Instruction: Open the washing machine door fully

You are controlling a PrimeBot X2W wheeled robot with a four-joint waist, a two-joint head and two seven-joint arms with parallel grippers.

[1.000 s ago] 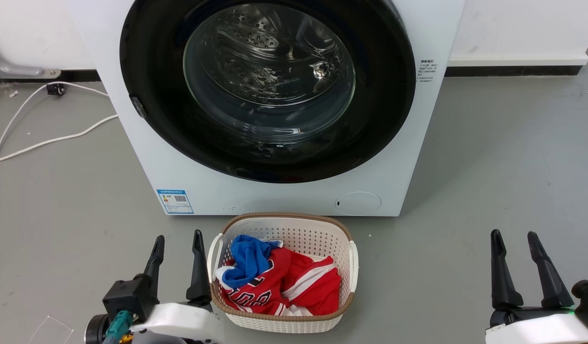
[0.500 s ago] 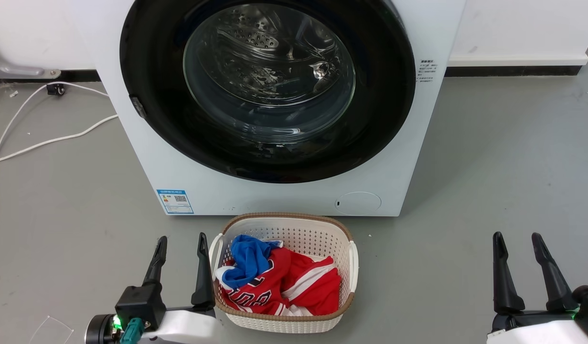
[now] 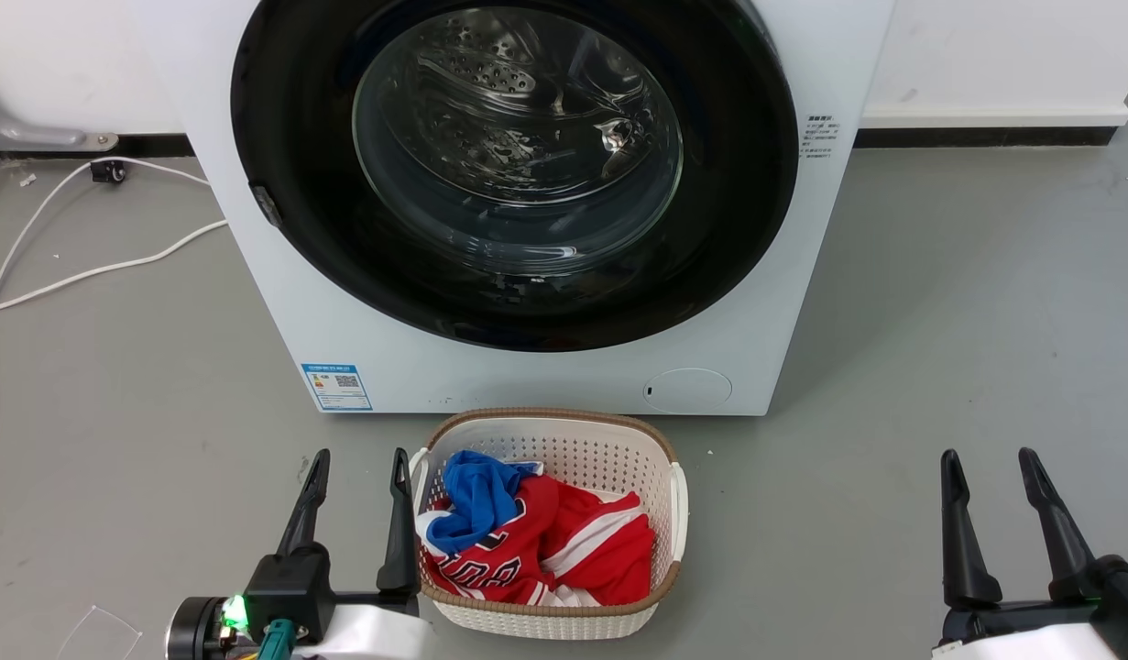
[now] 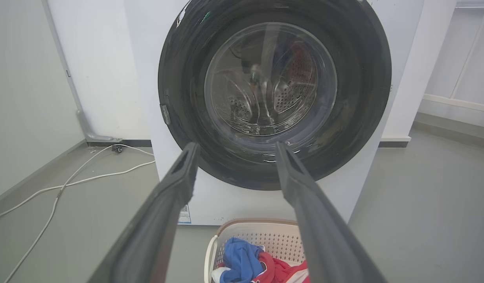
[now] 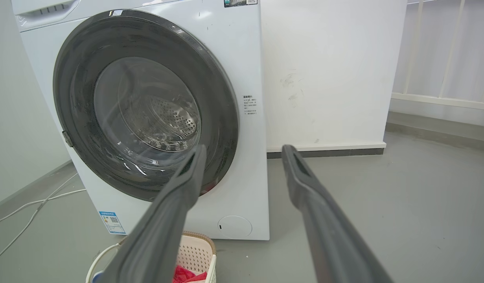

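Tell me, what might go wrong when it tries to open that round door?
1. The washing machine door is glossy, with just a small tab on its left edge; a grip might slip off.
2. The left gripper, open, sits right beside the basket; lifting it could knock the basket.
3. If the door hinges opposite the tab, it may swing toward the right gripper.

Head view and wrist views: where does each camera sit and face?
Head view: on the head, looking down at the washing machine door, basket, left gripper, right gripper.
Left wrist view: low, squarely facing the door between its fingers.
Right wrist view: low, facing the door obliquely from the right, between its fingers.
Shared: all show door and basket.
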